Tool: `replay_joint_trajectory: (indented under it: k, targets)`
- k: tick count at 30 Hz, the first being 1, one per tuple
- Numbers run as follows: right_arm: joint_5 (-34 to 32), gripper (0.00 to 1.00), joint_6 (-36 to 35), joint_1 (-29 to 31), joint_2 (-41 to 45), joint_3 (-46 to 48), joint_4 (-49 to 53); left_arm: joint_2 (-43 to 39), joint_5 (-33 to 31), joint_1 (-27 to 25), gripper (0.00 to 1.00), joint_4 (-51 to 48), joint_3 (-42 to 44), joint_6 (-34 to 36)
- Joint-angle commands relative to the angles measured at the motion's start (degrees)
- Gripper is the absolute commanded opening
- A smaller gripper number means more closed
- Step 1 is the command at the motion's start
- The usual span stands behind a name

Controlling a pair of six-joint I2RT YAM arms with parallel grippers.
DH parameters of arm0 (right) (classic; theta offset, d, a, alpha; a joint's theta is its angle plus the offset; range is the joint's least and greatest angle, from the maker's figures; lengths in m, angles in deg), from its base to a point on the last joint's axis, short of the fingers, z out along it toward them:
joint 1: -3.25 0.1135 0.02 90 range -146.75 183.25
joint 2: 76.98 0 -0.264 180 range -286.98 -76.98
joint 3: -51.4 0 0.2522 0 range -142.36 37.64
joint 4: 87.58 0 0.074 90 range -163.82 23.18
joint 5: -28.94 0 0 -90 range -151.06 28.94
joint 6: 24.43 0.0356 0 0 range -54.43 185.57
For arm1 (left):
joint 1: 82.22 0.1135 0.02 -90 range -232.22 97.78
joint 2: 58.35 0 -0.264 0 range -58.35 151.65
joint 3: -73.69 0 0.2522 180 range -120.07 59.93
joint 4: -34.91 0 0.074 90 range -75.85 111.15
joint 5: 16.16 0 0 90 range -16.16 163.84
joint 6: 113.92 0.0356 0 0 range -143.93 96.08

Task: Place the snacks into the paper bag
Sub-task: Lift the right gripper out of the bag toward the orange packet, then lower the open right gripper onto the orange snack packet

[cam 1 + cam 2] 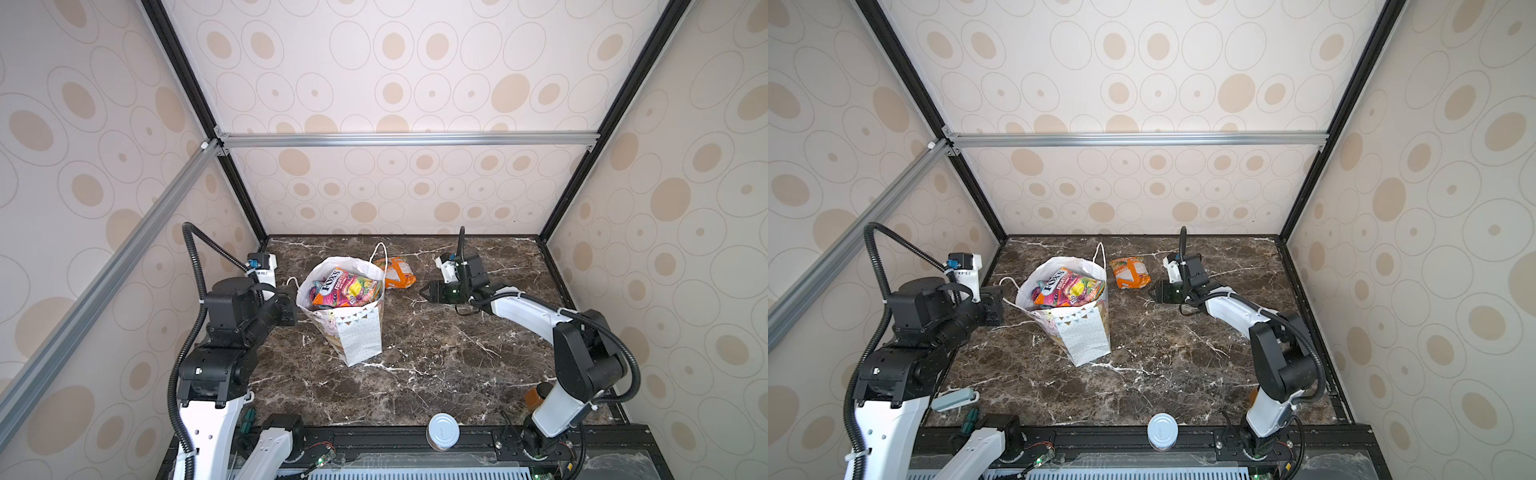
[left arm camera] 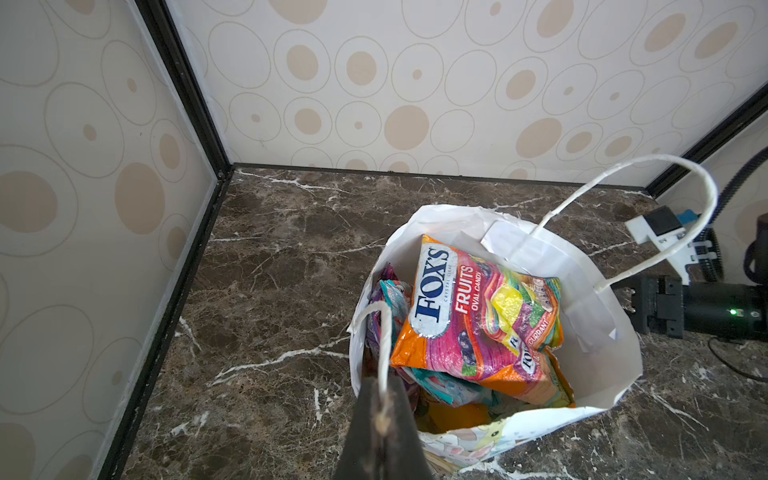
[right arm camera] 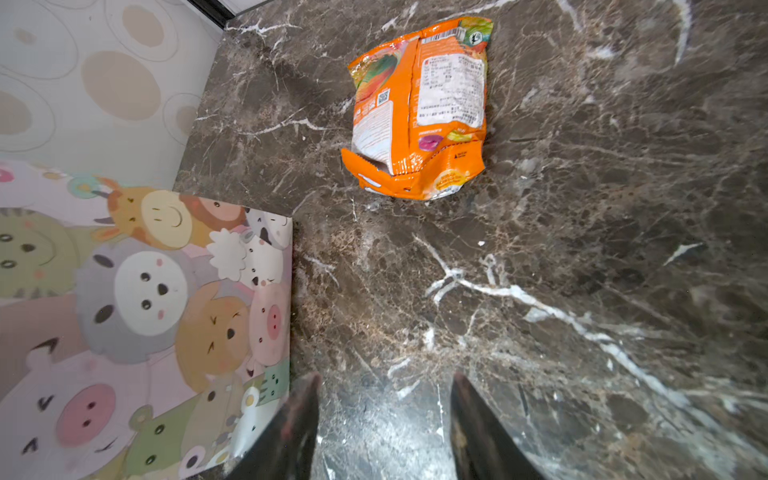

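Note:
The white paper bag (image 1: 361,336) (image 1: 1086,336) stands left of the table's middle, its mouth open. Several snacks lie inside, a pink and orange FOX'S packet (image 2: 469,307) (image 1: 345,286) on top. My left gripper (image 2: 380,415) (image 1: 291,299) is at the bag's left rim, shut on the near cord handle (image 2: 384,332). An orange packet (image 3: 419,112) (image 1: 395,272) (image 1: 1129,272) lies flat on the marble behind the bag's right side. My right gripper (image 3: 384,378) (image 1: 424,292) hangs open and empty to the packet's right, beside the bag's cartoon-animal face (image 3: 145,311).
A silver-lidded can (image 1: 443,430) (image 1: 1162,430) stands at the table's front edge. An amber bottle (image 1: 536,395) is half hidden behind the right arm. A grey-teal tool (image 1: 955,399) lies at the front left. Walls close in the left, back and right.

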Motion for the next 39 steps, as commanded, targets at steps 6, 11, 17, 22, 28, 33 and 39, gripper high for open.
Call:
replay_joint_trajectory:
  k: [6, 11, 17, 22, 28, 33, 39]
  targets:
    - [3.47, 0.56, -0.75, -1.15, -8.86, -7.94, -1.08, -1.33, -1.16, 0.08, 0.00, 2.69, -1.13, 0.11]
    - [3.12, 0.57, -1.45, -1.40, -14.09, -13.28, 1.12, -1.25, -1.60, 0.08, 0.00, 2.55, -1.10, 0.29]
    - [3.06, 0.58, -1.29, -1.73, -18.53, -16.81, 2.49, -1.31, -1.60, 0.08, 0.00, 2.90, -0.75, 0.46]
    - [3.13, 0.58, -1.01, -2.21, -21.54, -19.28, 3.69, -1.15, -1.73, 0.07, 0.00, 2.79, -0.71, 0.64]
    - [3.73, 0.58, -0.83, -2.41, -23.52, -20.52, 3.46, -1.14, -1.86, 0.07, 0.00, 2.85, -0.67, 0.59]
    - [4.16, 0.58, -0.50, -2.68, -24.33, -20.78, 3.04, -0.92, -1.86, 0.07, 0.00, 2.97, -0.67, 0.65]
    - [4.43, 0.58, -0.15, -2.76, -25.67, -22.61, 3.50, -0.70, -1.60, 0.06, 0.00, 3.28, -0.58, 0.69]
